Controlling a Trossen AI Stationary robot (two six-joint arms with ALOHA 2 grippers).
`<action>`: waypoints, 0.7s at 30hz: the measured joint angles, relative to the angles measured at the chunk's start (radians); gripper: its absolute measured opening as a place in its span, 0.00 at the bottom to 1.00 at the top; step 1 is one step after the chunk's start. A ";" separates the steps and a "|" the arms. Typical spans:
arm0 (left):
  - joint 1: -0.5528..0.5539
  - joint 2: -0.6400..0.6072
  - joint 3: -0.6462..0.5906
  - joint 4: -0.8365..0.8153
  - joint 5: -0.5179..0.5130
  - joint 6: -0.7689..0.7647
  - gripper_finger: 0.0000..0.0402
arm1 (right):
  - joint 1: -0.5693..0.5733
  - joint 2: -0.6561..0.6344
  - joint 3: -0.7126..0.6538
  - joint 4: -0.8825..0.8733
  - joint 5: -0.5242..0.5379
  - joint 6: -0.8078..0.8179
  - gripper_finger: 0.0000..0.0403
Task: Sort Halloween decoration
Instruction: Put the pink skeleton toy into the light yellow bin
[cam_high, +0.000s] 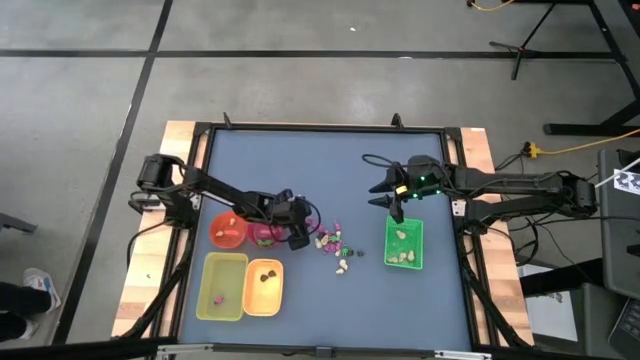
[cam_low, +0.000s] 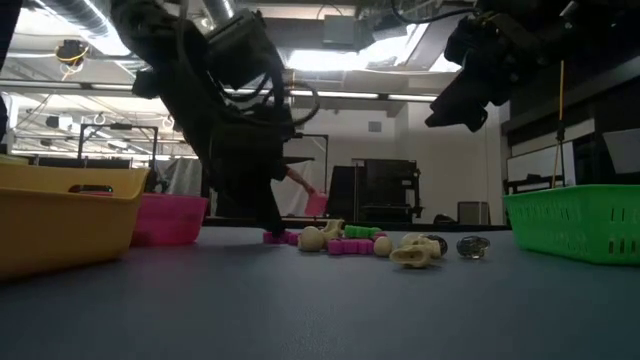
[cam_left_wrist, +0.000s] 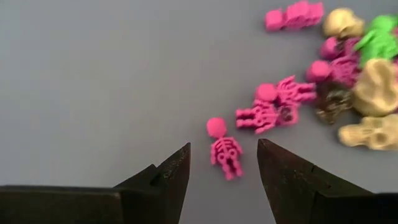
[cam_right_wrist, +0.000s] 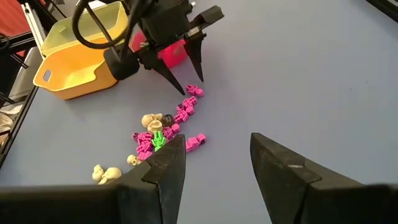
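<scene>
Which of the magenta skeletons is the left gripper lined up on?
The lone magenta skeleton lying between the open left gripper fingers, apart from the clustered pile.

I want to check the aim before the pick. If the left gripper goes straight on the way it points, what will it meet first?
Most likely the magenta skeleton, lying alone between the open fingers of the left gripper, nearer than the pile of trinkets. Depth is unclear.

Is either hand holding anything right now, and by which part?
Nothing is held. The left hand is open around a magenta skeleton on the table; the right hand is open and empty.
</scene>
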 joint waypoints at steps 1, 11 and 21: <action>0.002 0.007 0.000 0.000 0.000 0.000 0.42 | 0.000 0.000 0.000 0.000 0.000 0.000 0.44; 0.001 0.043 0.002 0.007 0.001 0.005 0.36 | 0.000 0.000 0.000 0.002 0.000 -0.002 0.44; 0.001 0.044 0.002 0.007 0.008 0.006 0.22 | 0.000 0.000 0.000 0.003 0.000 -0.003 0.44</action>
